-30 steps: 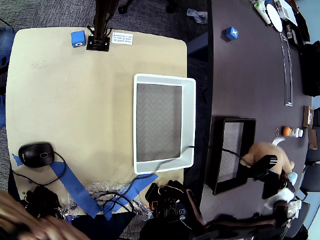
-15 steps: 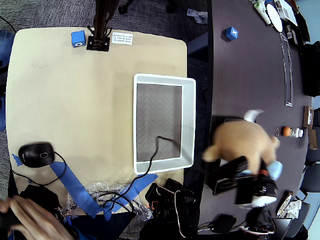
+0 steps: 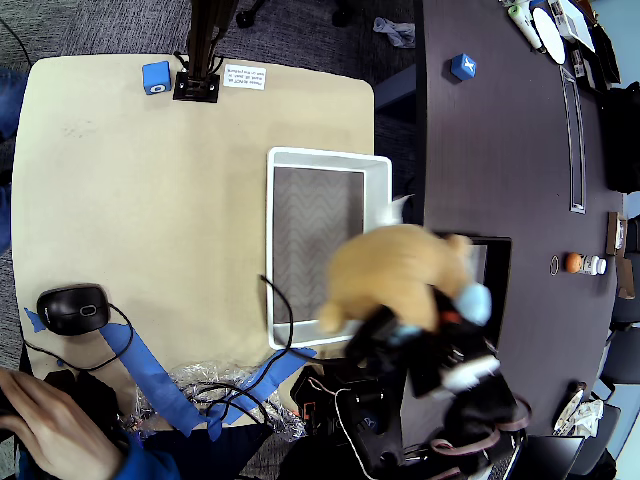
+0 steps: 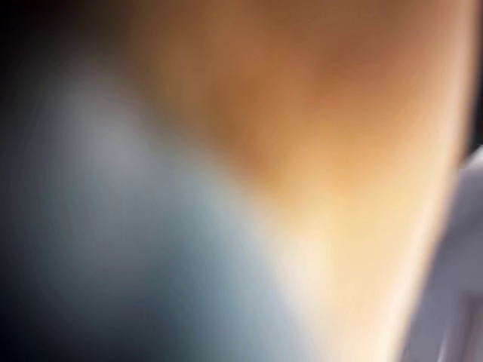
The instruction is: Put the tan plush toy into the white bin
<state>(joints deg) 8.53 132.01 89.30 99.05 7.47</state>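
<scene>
Plush toy point(image 3: 395, 272) is up in the air, carried by the claw point(image 3: 400, 335), lower centre-right of the overhead view. A second ago it was at the far right edge beside the black bin point(image 3: 495, 262); half a second ago it was over that bin. Now it hangs across the right rim of the white bin point(image 3: 378, 215), lower right corner, about half over the grey floor and half over the gap between the two worktops. So transport is nearly done; my read is a bit more travel leftward, then release.

Claw state: closed on the toy from above, judging by how the toy hangs under it. The fingers themselves are blurred, so grip details can't be made out. Wrist view is just out-of-focus tan and pale blue, consistent with the toy pressed against the lens.

Count:
- one plush toy
- one white bin, nothing in it yet
- one black bin, partly hidden by the toy
- two blue cubes: one on the tan worktop point(image 3: 156, 76), upper left; one on the dark worktop point(image 3: 462, 66), upper right
- one computer mouse point(image 3: 72, 308), left edge
- one person's hand point(image 3: 50, 428), lower left corner
</scene>
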